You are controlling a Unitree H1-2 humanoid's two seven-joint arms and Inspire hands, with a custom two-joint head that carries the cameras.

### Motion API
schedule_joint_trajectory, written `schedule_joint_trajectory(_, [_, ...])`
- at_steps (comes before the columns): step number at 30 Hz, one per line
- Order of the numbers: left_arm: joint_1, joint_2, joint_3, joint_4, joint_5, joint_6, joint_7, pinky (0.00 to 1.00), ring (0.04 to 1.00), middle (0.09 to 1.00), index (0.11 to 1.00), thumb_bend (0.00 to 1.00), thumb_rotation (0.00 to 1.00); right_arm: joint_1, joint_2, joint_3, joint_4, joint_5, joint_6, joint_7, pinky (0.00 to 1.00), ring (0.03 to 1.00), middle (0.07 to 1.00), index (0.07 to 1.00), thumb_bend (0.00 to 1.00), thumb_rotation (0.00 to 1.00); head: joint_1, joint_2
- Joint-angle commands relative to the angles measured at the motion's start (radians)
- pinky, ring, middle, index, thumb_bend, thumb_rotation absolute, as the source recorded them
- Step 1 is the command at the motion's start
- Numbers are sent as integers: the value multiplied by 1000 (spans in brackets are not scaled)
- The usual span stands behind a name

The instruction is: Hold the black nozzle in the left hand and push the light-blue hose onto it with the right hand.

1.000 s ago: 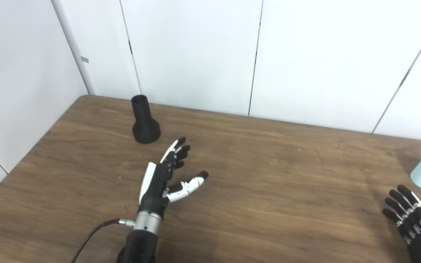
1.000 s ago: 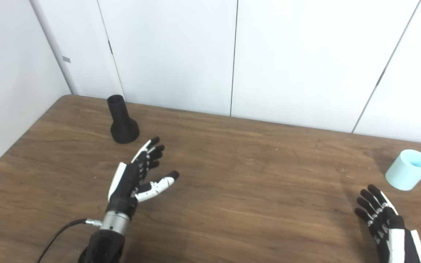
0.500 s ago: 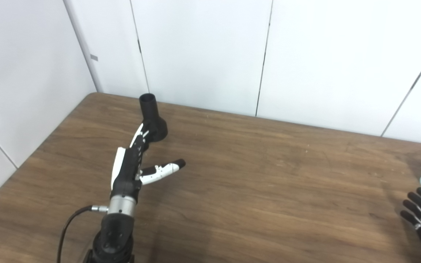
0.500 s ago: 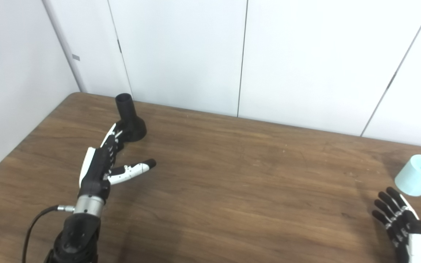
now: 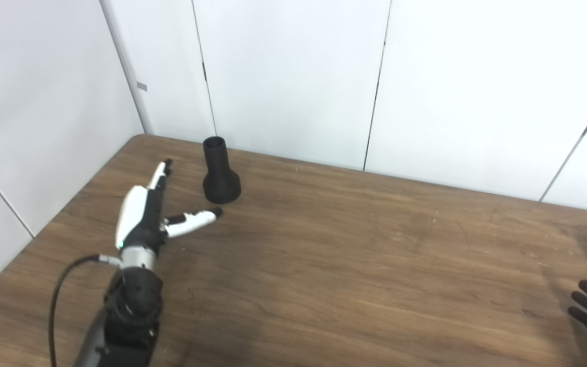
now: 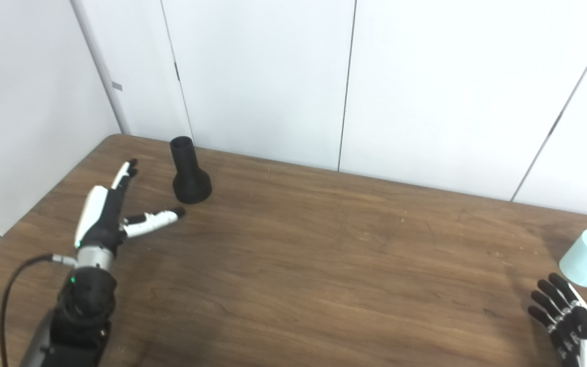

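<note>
The black nozzle (image 5: pixel 219 172) stands upright on its flared base near the table's far left corner, narrow mouth up. My left hand (image 5: pixel 147 211) is open just left of it, fingers stretched toward the wall and thumb pointing at the nozzle's base without touching it. The light-blue hose piece (image 6: pixel 585 257), a short wide tube, lies at the table's right side. My right hand (image 6: pixel 567 318) rests open just in front of the hose, fingers spread, holding nothing.
The brown wooden table (image 5: pixel 354 255) ends against white wall panels (image 5: pixel 293 76) at the back and left. A black cable (image 5: pixel 61 285) loops from my left wrist.
My left hand has swung left and forward, from in front of the nozzle to its left side. The camera has turned left, so the hose and right hand sit nearer the frame edge.
</note>
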Motion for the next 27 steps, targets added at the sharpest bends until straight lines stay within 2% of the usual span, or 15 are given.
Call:
schedule_joint_trajectory(1, [-53,22,-1,13,4,-36,21,1000,961,939,948,799,360,-4,6,-1,34,5,-49,3,803,856,871,885,586,975,-2,0])
schedule_joint_trajectory(6, [-137,69,-27,161,2,-59,8,1000,967,941,940,836,371,-6,7,-1,46,7,-62,3,781,847,865,883,592,979,-4,0])
schedule_joint_trajectory(14, [-230,148,-105,316,13,-79,-14,1000,972,937,925,864,382,-5,10,-1,49,6,-66,1,759,835,838,880,608,969,-11,0])
schedule_joint_trajectory(23, [-303,153,-133,454,-2,-108,15,1000,1000,943,886,981,319,-11,11,-2,60,-25,-73,-18,746,824,808,874,623,964,-17,0])
schedule_joint_trajectory(27, [-320,150,-137,500,-3,-117,29,1000,1000,943,884,1000,315,-10,13,0,57,-36,-73,-25,746,824,808,874,624,963,-20,-1])
